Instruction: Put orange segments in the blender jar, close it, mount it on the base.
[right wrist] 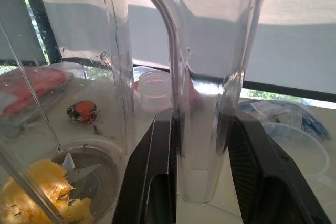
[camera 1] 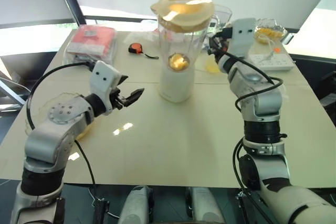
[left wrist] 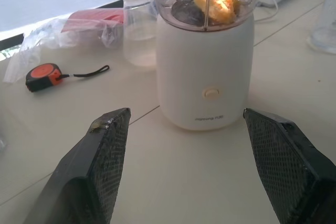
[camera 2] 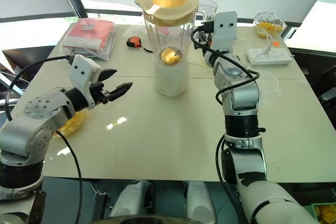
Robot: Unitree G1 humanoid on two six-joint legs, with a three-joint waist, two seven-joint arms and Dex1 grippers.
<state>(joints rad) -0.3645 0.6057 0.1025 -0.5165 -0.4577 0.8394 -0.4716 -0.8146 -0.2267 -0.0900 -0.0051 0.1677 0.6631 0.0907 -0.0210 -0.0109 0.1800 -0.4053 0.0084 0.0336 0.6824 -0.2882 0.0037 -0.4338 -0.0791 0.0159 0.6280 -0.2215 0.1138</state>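
I've got the blender jar (camera 1: pixel 181 38) seated on the base (camera 1: pixel 176 85), mid-bench toward the far edge, cream lid (camera 1: pixel 184 10) on top. Orange segments (left wrist: pixel 215 2) sit at the jar bottom, right by the blade (right wrist: pixel 79 171).

Right gripper (right wrist: pixel 202 145): fingers (right wrist: pixel 155 171) clamped on the jar's side handle (right wrist: pixel 202 103), one finger either side of the clear loop, per the right wrist view. In the head views that arm reaches in from the jar's right side.

Left gripper (camera 1: pixel 128 97): fingers (left wrist: pixel 97 161) wide apart, holding nothing, hovering above the bench to the left of the base, well apart from it, pointing toward it. The left wrist view looks straight at the base's front button (left wrist: pixel 211 92).

Other items on the bench:
- Orange tape measure (camera 1: pixel 136 49) with black strap, behind and left of the jar.
- Red packet in clear plastic (camera 1: pixel 92 43) at the far left corner.
- Clear plastic bottle (left wrist: pixel 137 22) just behind the base.
- White power strip (camera 2: pixel 269 55) toward the far right edge.
- Glass bowl with more orange pieces (camera 2: pixel 269 25) beyond the strip, at the far right corner.
- Shallow glass bowl with yellow-orange fruit (camera 2: pixel 72 123) at the left edge, partly hidden under the left forearm.
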